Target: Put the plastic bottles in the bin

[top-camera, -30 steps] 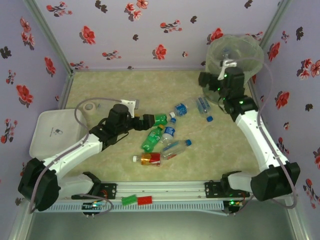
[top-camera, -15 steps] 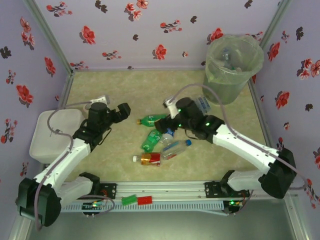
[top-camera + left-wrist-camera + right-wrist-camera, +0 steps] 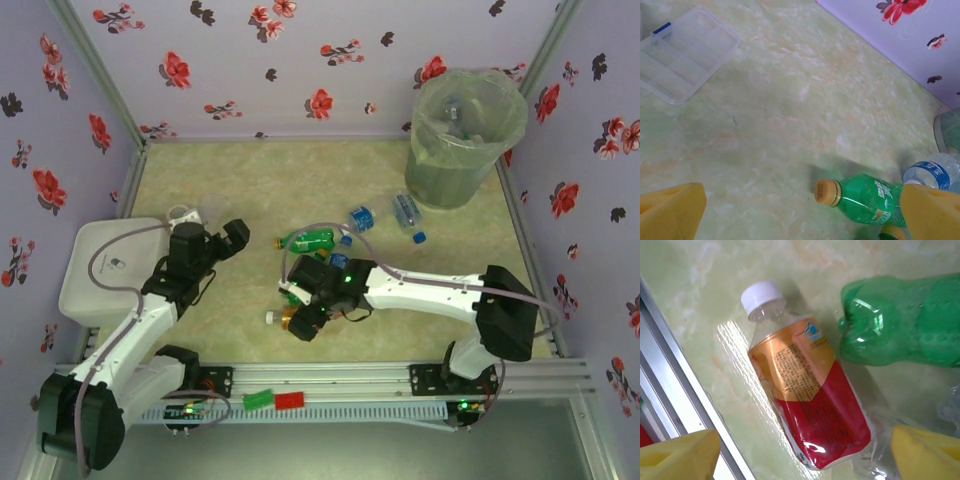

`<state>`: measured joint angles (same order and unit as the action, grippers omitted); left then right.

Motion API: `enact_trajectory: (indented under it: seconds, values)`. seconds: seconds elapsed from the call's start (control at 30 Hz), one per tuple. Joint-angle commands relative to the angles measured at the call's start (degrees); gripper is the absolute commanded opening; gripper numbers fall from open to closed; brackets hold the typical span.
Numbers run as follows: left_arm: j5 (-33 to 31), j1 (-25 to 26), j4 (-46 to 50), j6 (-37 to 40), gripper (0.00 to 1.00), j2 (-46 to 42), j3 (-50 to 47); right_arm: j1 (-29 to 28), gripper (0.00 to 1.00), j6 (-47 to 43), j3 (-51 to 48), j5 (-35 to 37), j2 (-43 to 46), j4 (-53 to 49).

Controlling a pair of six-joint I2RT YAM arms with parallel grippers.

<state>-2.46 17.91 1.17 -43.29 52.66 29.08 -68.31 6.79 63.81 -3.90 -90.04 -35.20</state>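
The bin (image 3: 468,135) stands at the far right corner with bottles inside. Several plastic bottles lie mid-table: a green one (image 3: 308,240), a blue-labelled one (image 3: 360,218) and a clear one (image 3: 405,212). My right gripper (image 3: 305,312) hangs over the amber bottle (image 3: 810,400) with the red label and white cap. It is open, with its yellow fingers (image 3: 675,455) either side of the bottle and apart from it. A green bottle (image 3: 905,335) lies just beyond. My left gripper (image 3: 235,238) is open and empty, left of the orange-capped green bottle (image 3: 865,197).
A flat white tray (image 3: 105,265) sits at the left under the left arm. A clear compartment box (image 3: 685,52) lies behind the left gripper. The metal rail (image 3: 670,385) runs close beside the amber bottle. Red and green blocks (image 3: 275,400) rest on the front rail.
The right arm swung down from the bin to the bottle cluster and now straddles the amber bottle. The left arm drew back to the left, away from the green bottle.
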Motion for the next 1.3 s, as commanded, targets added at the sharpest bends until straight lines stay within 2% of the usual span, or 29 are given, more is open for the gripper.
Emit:
enact_trajectory:
  seconds: [0.0,0.13,0.5,0.6,0.7,0.83,1.0,1.17,1.27]
  values:
    - [0.15,-1.07,-5.25,-3.40,1.00,-1.88,-2.92,-0.86,0.89,-2.37,3.23,2.46,-2.16,-4.91]
    - [-0.44,-1.90,-5.93,-4.20,1.00,-3.72,-4.41,-2.16,0.89,-4.50,4.91,4.47,-6.14,-5.89]
    - [-0.70,-3.05,-4.69,-4.79,1.00,-5.38,-4.98,-4.18,0.80,-9.01,9.08,10.46,-15.84,-8.45]
    - [-0.66,-3.04,-4.93,-5.05,1.00,-5.25,-5.21,-4.37,0.70,-9.94,9.82,10.77,-18.02,-8.94]
    - [-0.62,-3.00,-6.09,-5.04,1.00,-4.79,-5.17,-4.35,0.54,-10.64,10.36,10.07,-18.60,-9.42]
    - [-0.86,-3.12,-8.91,-4.95,1.00,-3.59,-4.98,-4.37,0.43,-11.17,8.92,8.59,-15.69,-7.84]
    - [-0.97,-3.11,-11.64,-4.83,1.00,-1.10,-4.93,-3.65,0.40,-11.22,7.86,3.56,-9.40,-4.88]
    - [-1.18,-3.15,-13.44,-5.02,1.00,1.56,-4.44,1.35,0.39,-9.15,5.80,-4.33,-0.34,0.48]
    - [-1.07,-3.07,-13.95,-5.31,1.00,2.73,-3.79,5.86,0.39,-7.75,4.38,-6.14,4.95,3.91]
